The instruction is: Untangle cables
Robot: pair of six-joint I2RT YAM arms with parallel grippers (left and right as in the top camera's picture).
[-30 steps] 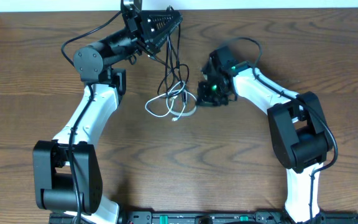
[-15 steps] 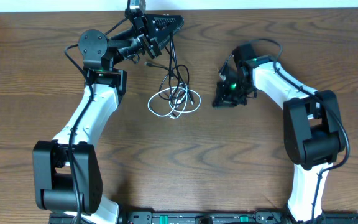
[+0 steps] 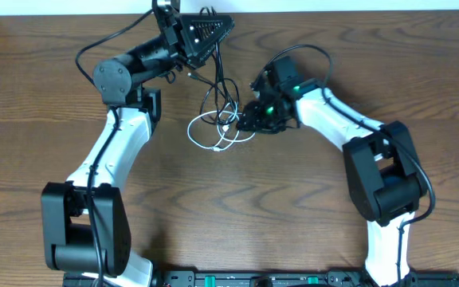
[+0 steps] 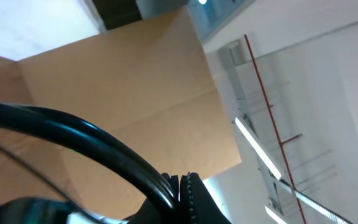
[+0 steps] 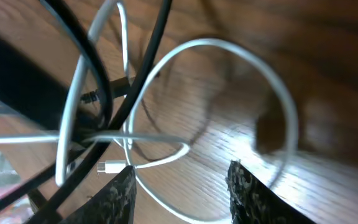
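Observation:
The black cable (image 3: 217,84) hangs from my left gripper (image 3: 223,25), which is raised at the table's far edge and shut on it. Its lower part drops into a tangle with the white cable (image 3: 205,137), which lies looped on the wood. In the left wrist view the shut left gripper (image 4: 180,186) pinches the black cable (image 4: 104,149). My right gripper (image 3: 251,119) is at the right side of the tangle, low over the table. Its view shows the open right gripper (image 5: 182,196) straddling a strand of the white cable (image 5: 278,93), the white plug (image 5: 107,167) beside its left finger, and black cable (image 5: 148,74) crossing the loops.
The wooden table (image 3: 293,207) carries only the cable pile. Thick black arm wires (image 3: 110,44) arc over the left arm, and another arcs by the right wrist (image 3: 313,56). A cardboard wall (image 4: 135,93) fills the middle of the left wrist view.
My right gripper swung out to the right, then came back left to the tangle, and it opened. The left gripper stayed shut and raised, shifting slightly. The white loop shifted a little.

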